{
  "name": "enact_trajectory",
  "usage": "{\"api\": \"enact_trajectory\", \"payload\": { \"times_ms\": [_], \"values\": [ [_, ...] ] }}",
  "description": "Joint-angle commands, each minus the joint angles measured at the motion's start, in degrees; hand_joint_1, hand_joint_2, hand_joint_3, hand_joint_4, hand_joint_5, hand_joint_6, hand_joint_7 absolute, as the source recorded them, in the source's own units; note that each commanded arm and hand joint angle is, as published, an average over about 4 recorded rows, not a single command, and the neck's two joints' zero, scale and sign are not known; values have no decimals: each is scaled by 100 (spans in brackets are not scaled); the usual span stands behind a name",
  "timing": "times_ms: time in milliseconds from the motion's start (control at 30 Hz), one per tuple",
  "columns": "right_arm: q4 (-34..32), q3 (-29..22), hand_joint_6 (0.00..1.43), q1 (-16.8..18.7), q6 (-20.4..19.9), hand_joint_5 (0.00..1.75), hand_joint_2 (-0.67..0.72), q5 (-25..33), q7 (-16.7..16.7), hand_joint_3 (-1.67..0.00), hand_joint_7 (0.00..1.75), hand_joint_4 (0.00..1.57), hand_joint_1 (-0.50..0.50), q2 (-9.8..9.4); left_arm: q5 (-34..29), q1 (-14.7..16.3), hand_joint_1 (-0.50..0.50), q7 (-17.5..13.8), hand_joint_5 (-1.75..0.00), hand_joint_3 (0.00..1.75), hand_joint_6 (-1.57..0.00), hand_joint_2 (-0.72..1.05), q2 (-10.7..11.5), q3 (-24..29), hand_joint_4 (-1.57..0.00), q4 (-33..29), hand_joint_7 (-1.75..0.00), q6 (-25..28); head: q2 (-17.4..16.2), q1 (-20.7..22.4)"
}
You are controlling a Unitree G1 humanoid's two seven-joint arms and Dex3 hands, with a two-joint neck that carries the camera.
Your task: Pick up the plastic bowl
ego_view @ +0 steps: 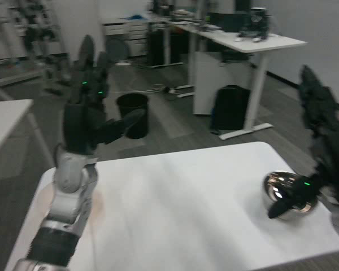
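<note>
Here the right hand [322, 144] stands at the right edge of the view, fingers raised and spread well apart, its palm side turned toward the table's middle. One lower finger or thumb [288, 204] reaches down and in, and its tip lies against the near side of the bowl [285, 195]; whether it truly presses on the bowl or only overlaps it from this angle, I cannot tell. Nothing is closed inside the hand, so it has hold of nothing.

The bowl looks shiny and silvery, sits upright on the white table [181, 209] near the table's right end, and rests just beside the right hand, on its inner side.

Across the table, the left hand [90, 113] is lifted high above the table's left edge on its silver forearm [68, 197]. Its fingers point upward and apart, the thumb juts out toward the right, and it holds nothing. It is well apart from the bowl.

Beyond the table lies a grey floor with a black waste bin [132, 114], a dark bag [230, 107] leaning beside a white desk [243, 42], and another white table corner [3, 124] at the left edge.
</note>
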Motion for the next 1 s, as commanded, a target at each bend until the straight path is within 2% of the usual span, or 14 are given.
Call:
{"api": "enact_trajectory", "payload": {
  "times_ms": [33, 67, 233, 467, 633, 700, 800, 900, 1000],
  "values": [
    [243, -25, 0, -5, -115, 0, 47, 54, -16, 0, 0, 0, -46, 1, 83, 228, -50, 122, 0, 4, 0, 72, -179, 468, 0, -199, 0, 92, -259, 1535],
    [333, -25, 0, -18, -134, 0, 47, 65, -16, 0, 0, 0, -46, -3, 112, 274, -50, 151, 0, 7, 0, 74, -221, 613, 0, -239, 0, 129, -367, 2069],
    [590, -14, 0, -101, -126, 0, 47, 111, -16, 0, 0, 0, -46, -43, 509, 496, -50, 184, 0, 0, 0, 78, -428, 1267, 0, -691, 0, 487, -456, 2926],
    [953, 126, 0, -361, -95, 0, 47, 118, -16, 0, 0, 0, -46, -80, 586, 749, -50, 223, 0, 0, 0, 69, -680, 1894, 0, -865, 0, 513, -378, 3214],
    [1197, 146, 0, -424, -121, 0, 47, 234, -16, 0, 0, 0, -46, -74, 573, 922, -50, 173, 0, 2, 0, 67, -700, 2355, 0, -865, 0, 524, -354, 3274],
    [1289, 150, 0, -446, -161, 0, 47, 318, -16, 0, 0, 0, -46, -65, 573, 1085, -50, 45, 0, 0, 0, 58, -700, 2623, 0, -865, 0, 516, -360, 3290],
    [1403, 150, 0, -486, -198, 0, 47, 348, -16, 0, 0, 0, -46, -65, 580, 1355, -50, -328, 0, 0, 0, 32, -702, 2891, 0, -860, 0, 496, -383, 3319],
    [1537, 153, 0, -519, -209, 0, 47, 386, -16, 0, 0, 0, -46, -98, 602, 1647, -50, -678, 0, 2, 0, -8, -795, 3150, 0, -693, 0, 157, -423, 3358],
    [1654, 177, 0, -556, -209, 0, 47, 423, -16, 0, 0, 0, -46, -126, 608, 1775, -50, -715, 0, 4, 0, -21, -977, 3313, 0, -329, 0, -319, -437, 3386]
  ]
}}
